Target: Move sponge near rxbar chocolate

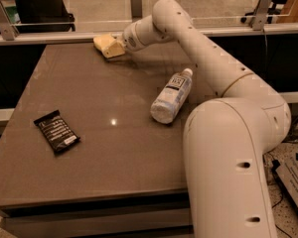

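The pale yellow fingers of my gripper are at the far back edge of the brown table, left of centre. My gripper reaches across the table and is right at the sponge, its fingers closing around it. The rxbar chocolate, a flat black wrapper with white text, lies near the table's left front, far from the sponge and the gripper.
A clear plastic bottle lies on its side right of the table's centre, under my arm's reach. My arm's large white base fills the right front. A glass rail runs behind the table's back edge.
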Available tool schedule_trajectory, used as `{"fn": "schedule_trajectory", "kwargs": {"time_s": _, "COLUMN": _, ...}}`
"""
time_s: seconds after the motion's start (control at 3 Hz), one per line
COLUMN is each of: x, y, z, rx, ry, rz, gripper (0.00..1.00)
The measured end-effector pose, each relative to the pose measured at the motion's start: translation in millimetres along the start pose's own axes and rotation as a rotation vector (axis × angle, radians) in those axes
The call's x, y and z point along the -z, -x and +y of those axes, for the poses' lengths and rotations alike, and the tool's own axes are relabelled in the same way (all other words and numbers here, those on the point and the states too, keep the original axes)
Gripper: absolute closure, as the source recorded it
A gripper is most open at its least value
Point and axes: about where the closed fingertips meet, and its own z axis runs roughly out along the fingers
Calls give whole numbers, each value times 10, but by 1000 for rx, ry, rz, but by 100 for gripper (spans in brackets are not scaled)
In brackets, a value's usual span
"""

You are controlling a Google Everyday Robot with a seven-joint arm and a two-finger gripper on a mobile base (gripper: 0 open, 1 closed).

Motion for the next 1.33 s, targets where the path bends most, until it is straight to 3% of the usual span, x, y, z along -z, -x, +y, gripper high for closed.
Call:
{"fn": "schedule_trajectory", "kwargs": {"time_s": 0.33, "x": 136, "y": -18, "z": 39, "rx": 6, "ry": -4, "rz": -5, "gripper": 87}}
{"fn": "schedule_trajectory", "kwargs": {"time_s": 0.67, "x": 342, "y": -89, "z": 222, "rx": 28, "ry": 36, "rz": -3, "gripper": 100}}
{"fn": "schedule_trajectory", "kwargs": {"time_s": 1.0, "x": 607, "y": -115, "z": 523, "rx": 73, "ry": 109, "rz": -6, "gripper": 100}}
{"fn": "schedule_trajectory", "kwargs": {"time_s": 1.33, "x": 789, "y": -2, "z": 906, "rx": 144, "ry": 218, "rz": -29, "gripper": 100}}
